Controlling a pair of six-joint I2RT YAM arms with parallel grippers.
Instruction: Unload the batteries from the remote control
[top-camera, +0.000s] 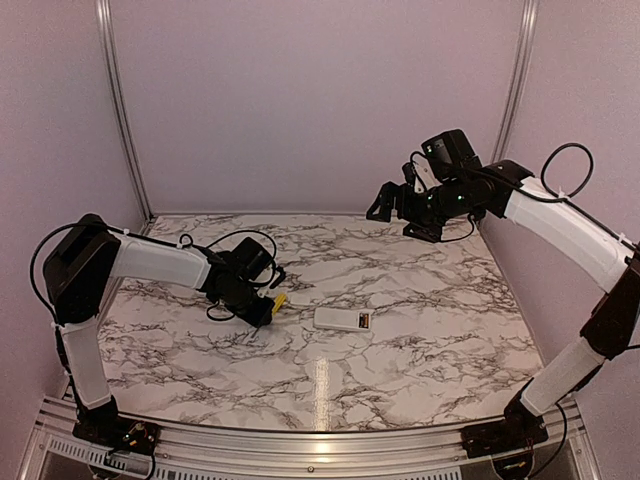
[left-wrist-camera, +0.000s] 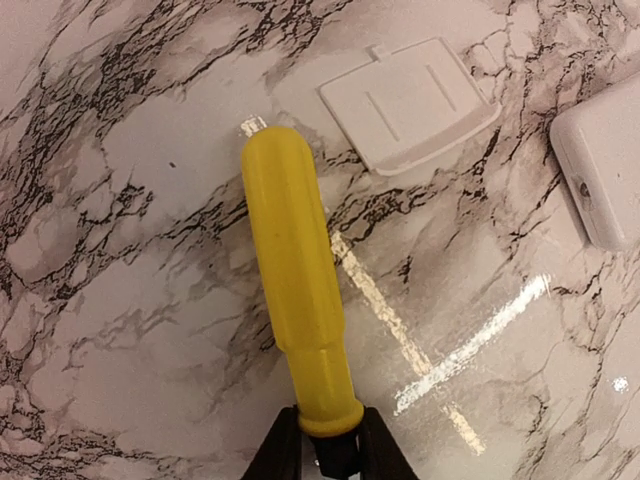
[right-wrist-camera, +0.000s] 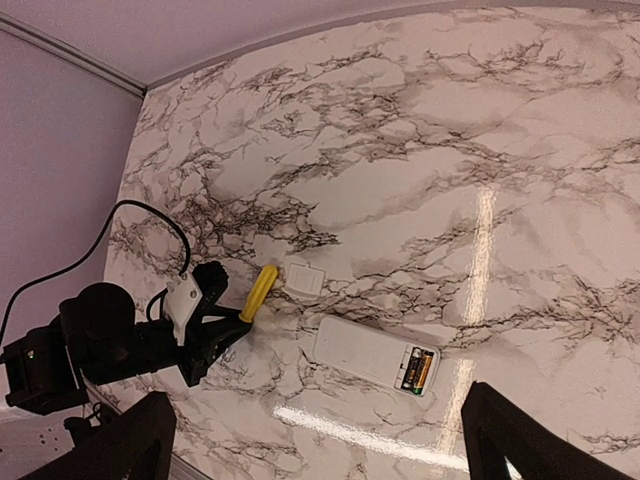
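The white remote control (top-camera: 340, 319) lies flat mid-table with its back face up and its recess uncovered. The two batteries (right-wrist-camera: 418, 369) sit side by side in that recess at its right end, one gold, one dark. My left gripper (left-wrist-camera: 335, 455) is low on the table, left of the remote, its jaws closed against the dark neck of a yellow-handled screwdriver (left-wrist-camera: 295, 290) that lies on the marble. My right gripper (right-wrist-camera: 320, 450) hangs high over the table's back right, open wide and holding nothing, looking down on the remote (right-wrist-camera: 365, 350).
The detached white battery cover (left-wrist-camera: 410, 103) lies flat beyond the screwdriver's handle tip, between the handle and the remote's left end (left-wrist-camera: 605, 170). Cage posts and pale walls enclose the marble table (top-camera: 420, 280).
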